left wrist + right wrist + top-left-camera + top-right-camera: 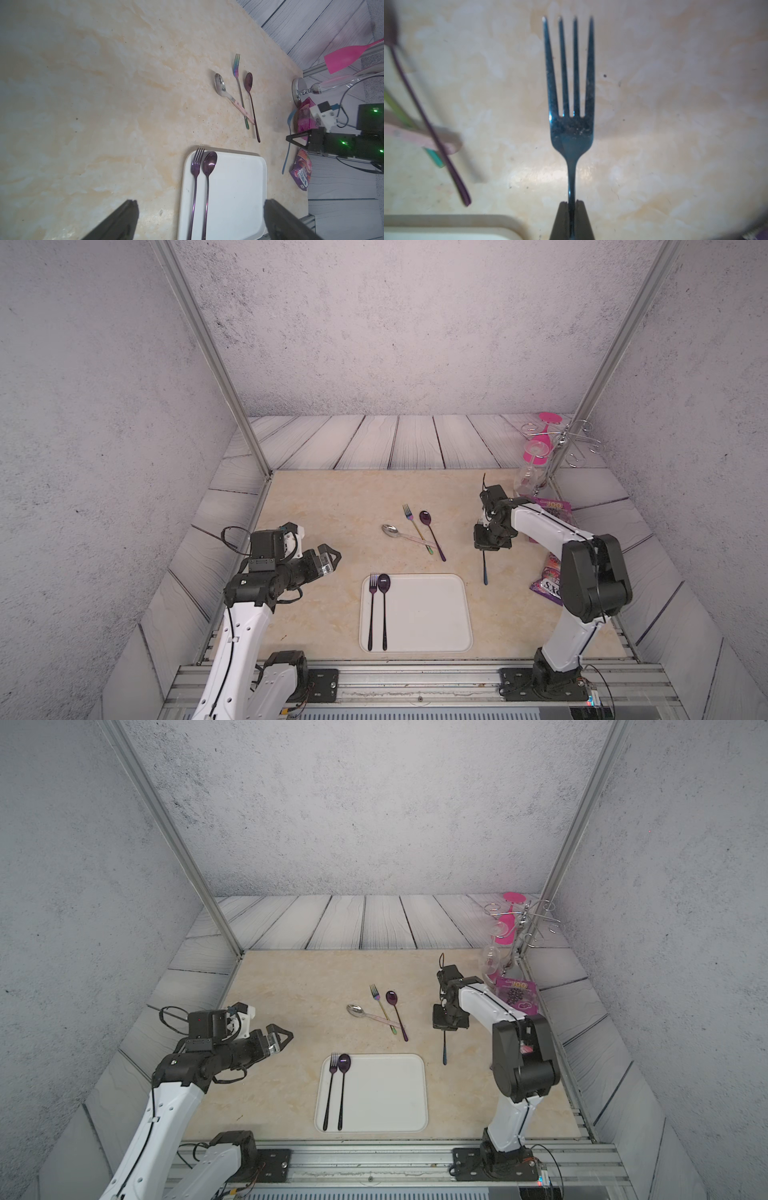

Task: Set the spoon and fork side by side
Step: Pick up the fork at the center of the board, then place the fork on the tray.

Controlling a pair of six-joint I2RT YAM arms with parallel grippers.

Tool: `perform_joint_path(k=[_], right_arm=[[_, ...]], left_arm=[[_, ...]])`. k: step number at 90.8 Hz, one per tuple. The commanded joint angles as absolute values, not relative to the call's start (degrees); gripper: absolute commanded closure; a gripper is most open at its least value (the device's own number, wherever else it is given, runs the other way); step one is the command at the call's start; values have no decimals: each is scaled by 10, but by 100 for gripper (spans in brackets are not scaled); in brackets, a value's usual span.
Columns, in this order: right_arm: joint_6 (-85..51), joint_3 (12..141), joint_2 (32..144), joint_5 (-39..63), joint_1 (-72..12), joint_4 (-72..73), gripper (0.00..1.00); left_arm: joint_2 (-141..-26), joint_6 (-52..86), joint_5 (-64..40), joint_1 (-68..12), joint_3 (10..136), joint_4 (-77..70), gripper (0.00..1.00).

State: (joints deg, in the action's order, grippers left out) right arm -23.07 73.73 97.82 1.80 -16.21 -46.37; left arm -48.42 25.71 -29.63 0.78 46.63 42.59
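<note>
The right claw [572,202] is clamped on the thin neck of the blue fork [571,83], a slim, glossy metal piece whose long axis runs front to back, prongs toward the far wall, handle toward the robot's base. The smooth, round-cornered white tray [432,614] lies near, to this claw's left and closer to the base. On it a purple fork [373,580] and purple spoon [384,583] lie parallel to that axis, so a sideways carry should suffice. The left claw [332,556] hangs open over the marbled desk [316,506].
</note>
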Motion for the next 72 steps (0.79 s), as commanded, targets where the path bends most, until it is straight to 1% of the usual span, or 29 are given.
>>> perform_joint_path(k=[1,8,9,17,25,34,42,72], right_arm=[[-291,710,889,34,-207,-501,100],[-356,679,841,51,-275,-497,100],[-356,679,841,51,-275,-497,100],[-449,642,814,46,-374,-469,100],[-528,618,822,55,-448,-408,100],[-577,627,863,31,-513,-379,100],[-594,649,910,22,-544,-370,100],[-615,716,1038,51,-587,-348,100]], left_arm=[[-475,252,-294,4,461,417,1],[-473,251,-295,4,462,417,1],[-472,251,-294,4,462,417,1],[-466,250,-296,4,462,416,1],[-458,250,-297,4,462,415,1],[-453,251,-300,4,460,413,1],[-450,251,-304,4,460,412,1],[-445,250,-306,4,460,411,1]])
